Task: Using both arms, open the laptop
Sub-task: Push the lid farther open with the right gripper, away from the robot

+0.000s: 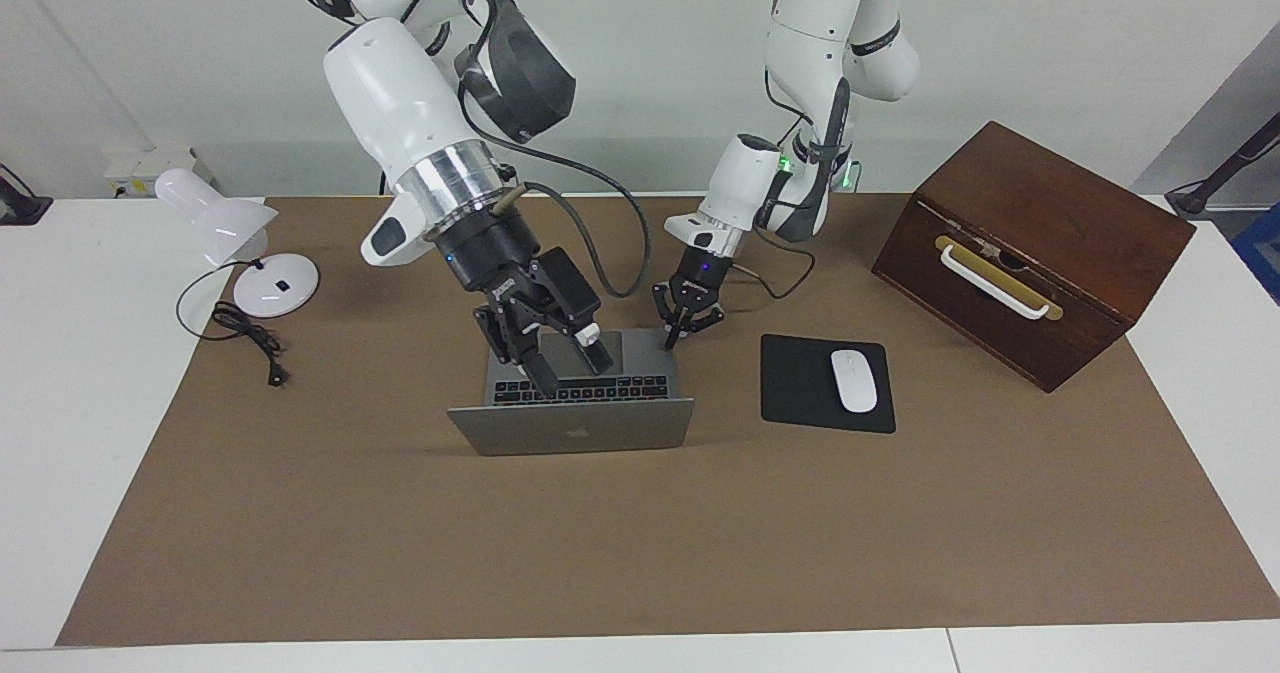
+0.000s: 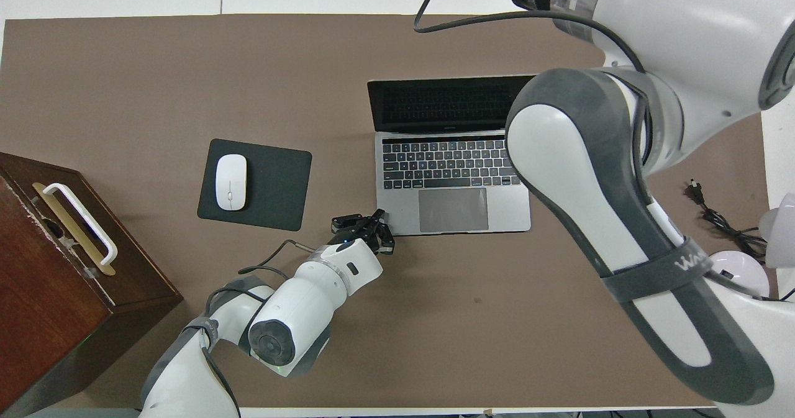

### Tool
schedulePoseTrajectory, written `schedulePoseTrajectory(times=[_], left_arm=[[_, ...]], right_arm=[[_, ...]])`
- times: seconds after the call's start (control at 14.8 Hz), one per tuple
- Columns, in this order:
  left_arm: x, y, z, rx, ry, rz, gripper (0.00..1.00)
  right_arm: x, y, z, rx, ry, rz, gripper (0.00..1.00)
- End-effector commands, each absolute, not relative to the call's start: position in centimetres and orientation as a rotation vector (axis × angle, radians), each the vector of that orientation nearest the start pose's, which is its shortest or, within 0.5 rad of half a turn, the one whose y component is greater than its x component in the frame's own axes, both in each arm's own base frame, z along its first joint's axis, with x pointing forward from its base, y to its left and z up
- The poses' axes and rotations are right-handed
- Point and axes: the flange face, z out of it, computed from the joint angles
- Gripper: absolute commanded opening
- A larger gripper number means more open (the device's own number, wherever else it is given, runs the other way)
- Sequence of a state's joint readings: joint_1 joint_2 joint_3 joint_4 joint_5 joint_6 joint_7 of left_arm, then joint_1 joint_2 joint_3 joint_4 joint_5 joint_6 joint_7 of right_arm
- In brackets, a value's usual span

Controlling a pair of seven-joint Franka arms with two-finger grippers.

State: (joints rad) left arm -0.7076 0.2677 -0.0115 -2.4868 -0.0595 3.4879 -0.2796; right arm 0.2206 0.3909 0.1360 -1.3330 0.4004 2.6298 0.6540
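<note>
The silver-grey laptop [image 1: 575, 431] stands open on the brown mat, lid upright with the apple logo facing away from the robots. Its black keys and grey trackpad show in the overhead view [image 2: 452, 210]. My right gripper [image 1: 572, 368] hangs open and empty high above the table; its fingertips are out of the overhead view. My left gripper [image 1: 686, 328] is low at the corner of the laptop's base nearest the robots, toward the left arm's end. It is open, with one fingertip [image 2: 380, 217] at the base's edge.
A black mouse pad [image 1: 800, 383] with a white mouse [image 1: 854, 380] lies beside the laptop toward the left arm's end. A brown wooden box [image 1: 1040, 243] with a white handle stands past it. A white desk lamp [image 1: 225, 223] and its cable are at the right arm's end.
</note>
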Motion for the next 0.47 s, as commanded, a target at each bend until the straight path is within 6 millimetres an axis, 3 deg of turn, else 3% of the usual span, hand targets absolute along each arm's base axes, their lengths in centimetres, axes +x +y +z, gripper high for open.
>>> schedulePoseTrajectory(times=[0.0, 0.27, 0.41], left_arm=[[40.2, -34.6, 27.6, -3.282, 0.536, -1.148, 0.00], [40.8, -35.0, 30.0, -3.314, 0.467, -1.127, 0.00], [41.3, -35.2, 32.2, -3.330, 0.437, -1.104, 0.00]], right_arm=[[70.0, 20.4, 63.4, -2.266, 0.632, -0.745, 1.00], [70.0, 19.0, 64.0, -2.369, 0.566, -0.733, 1.00], [70.1, 17.9, 63.6, -2.421, 0.539, -0.706, 1.00]])
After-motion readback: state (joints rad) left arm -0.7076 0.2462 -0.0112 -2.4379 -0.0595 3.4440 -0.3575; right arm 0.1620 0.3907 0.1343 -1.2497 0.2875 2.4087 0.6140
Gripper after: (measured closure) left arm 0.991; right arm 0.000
